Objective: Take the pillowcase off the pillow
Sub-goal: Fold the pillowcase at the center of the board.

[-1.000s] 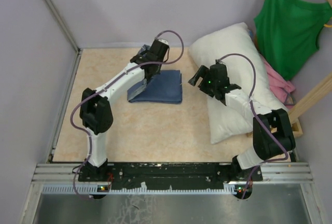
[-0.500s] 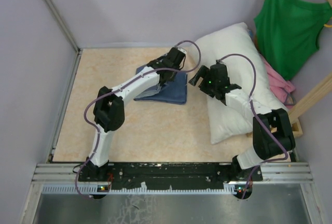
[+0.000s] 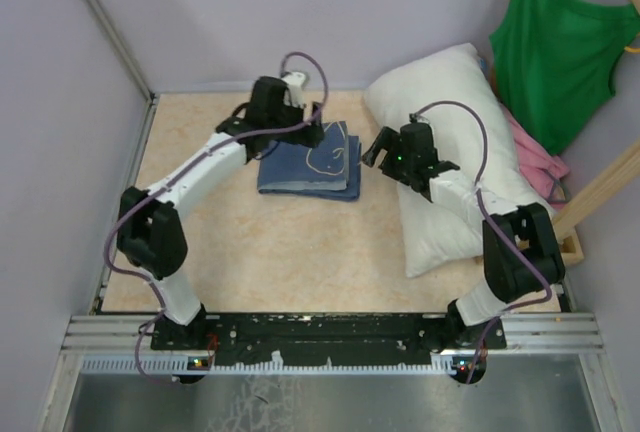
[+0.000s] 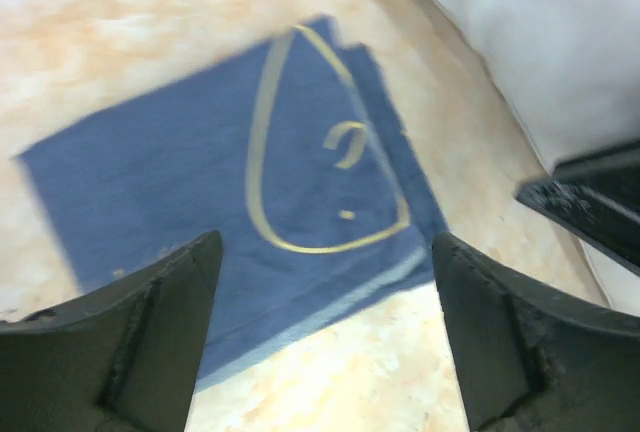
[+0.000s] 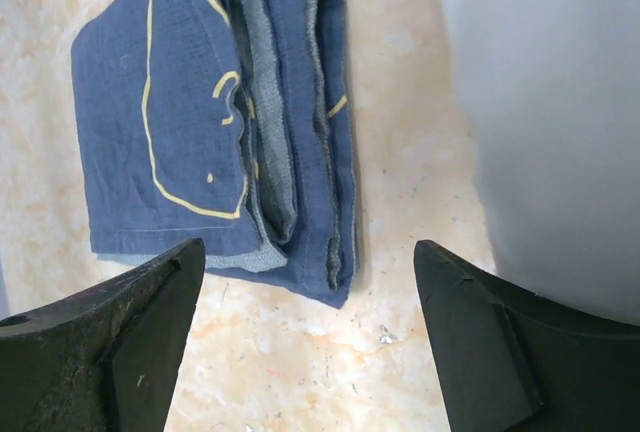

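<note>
We see the pillowcase (image 3: 308, 159) off the pillow (image 3: 455, 102) and lying flat on the table (image 3: 220, 242) as a folded dark blue rectangle, a little behind the table's middle. Its upper face bears a thin yellow curved line and a small yellow hook-shaped mark. In the right wrist view the pillowcase (image 5: 170, 132) shows stacked folded edges along the side nearer the pillow (image 5: 550, 102), with a paler grey-blue layer showing between them. A strip of bare tabletop separates the two. The pillow is plain white and uncovered. It fills the right part of the table, running from the near right toward the back wall, and the right arm reaches across it. The left gripper (image 3: 312, 130) hovers over the pillowcase's far left edge; in its own view the left gripper (image 4: 325, 292) has its jaws spread wide with nothing between them, the pillowcase (image 4: 200, 182) below and the pillow (image 4: 540, 42) at upper right. The right gripper (image 3: 376, 149) hangs between pillow and pillowcase, just beside the cloth's right edge. In its own view the right gripper (image 5: 300, 302) is also wide apart and empty. At far right a green tank top (image 3: 555, 47) hangs above a pink garment (image 3: 540, 162).
</note>
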